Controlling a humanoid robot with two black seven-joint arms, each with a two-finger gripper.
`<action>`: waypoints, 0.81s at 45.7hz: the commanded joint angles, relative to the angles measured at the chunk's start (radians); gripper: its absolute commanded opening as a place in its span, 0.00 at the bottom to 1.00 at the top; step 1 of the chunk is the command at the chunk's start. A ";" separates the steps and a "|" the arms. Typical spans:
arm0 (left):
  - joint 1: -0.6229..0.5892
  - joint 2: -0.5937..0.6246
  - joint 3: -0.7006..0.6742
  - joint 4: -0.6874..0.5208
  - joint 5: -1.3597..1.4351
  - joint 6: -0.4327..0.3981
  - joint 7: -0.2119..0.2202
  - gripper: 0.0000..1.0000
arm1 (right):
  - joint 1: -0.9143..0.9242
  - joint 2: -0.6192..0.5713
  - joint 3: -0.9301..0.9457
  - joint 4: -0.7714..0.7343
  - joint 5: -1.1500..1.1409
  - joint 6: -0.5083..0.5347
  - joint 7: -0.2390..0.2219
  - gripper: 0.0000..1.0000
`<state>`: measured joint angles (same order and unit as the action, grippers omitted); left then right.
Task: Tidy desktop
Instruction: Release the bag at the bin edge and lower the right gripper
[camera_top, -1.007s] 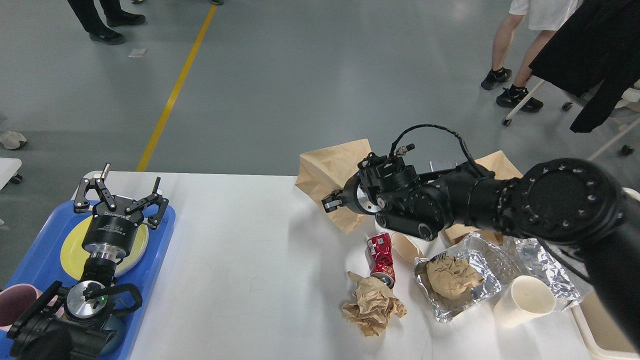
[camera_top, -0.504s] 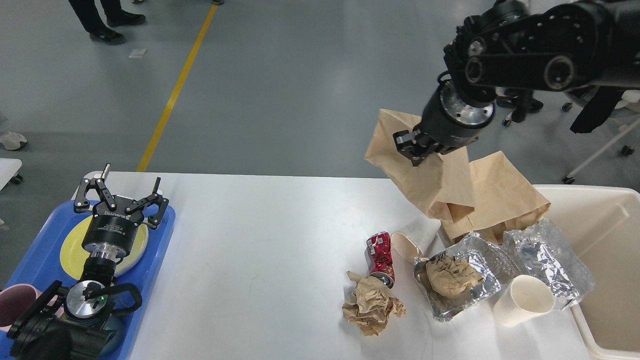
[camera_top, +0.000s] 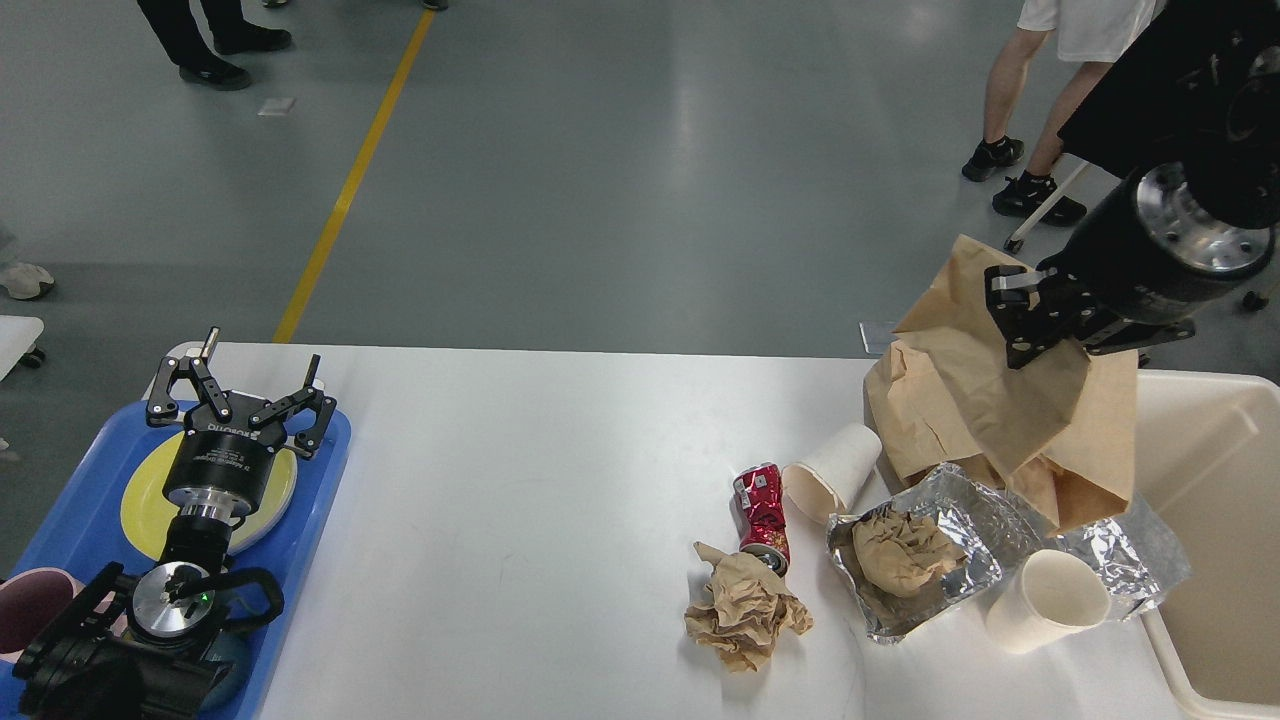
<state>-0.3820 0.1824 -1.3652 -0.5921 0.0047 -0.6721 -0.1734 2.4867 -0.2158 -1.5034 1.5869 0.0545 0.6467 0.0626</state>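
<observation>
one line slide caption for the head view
Right gripper lifts a brown paper bag beside the cream bin on the littered desktop.

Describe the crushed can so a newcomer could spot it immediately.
On the large white desktop, look at the litter cluster on the right side. The crushed red metal drink can lies at its left edge, between a crumpled brown paper ball and a tipped white paper cup; nothing else there is red.
</observation>
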 joint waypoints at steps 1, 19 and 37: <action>0.000 0.000 -0.002 0.000 0.000 -0.001 0.000 0.97 | 0.006 -0.013 -0.057 0.004 0.004 -0.002 -0.004 0.00; 0.000 -0.001 0.000 0.000 0.000 -0.001 0.000 0.97 | -0.153 -0.269 -0.201 -0.218 -0.050 -0.088 -0.007 0.00; 0.000 0.000 0.000 0.000 0.001 -0.001 0.000 0.97 | -0.780 -0.470 0.057 -0.821 -0.116 -0.125 -0.007 0.00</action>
<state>-0.3820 0.1813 -1.3652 -0.5921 0.0045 -0.6736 -0.1734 1.9149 -0.6425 -1.5654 0.9286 -0.0605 0.5415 0.0538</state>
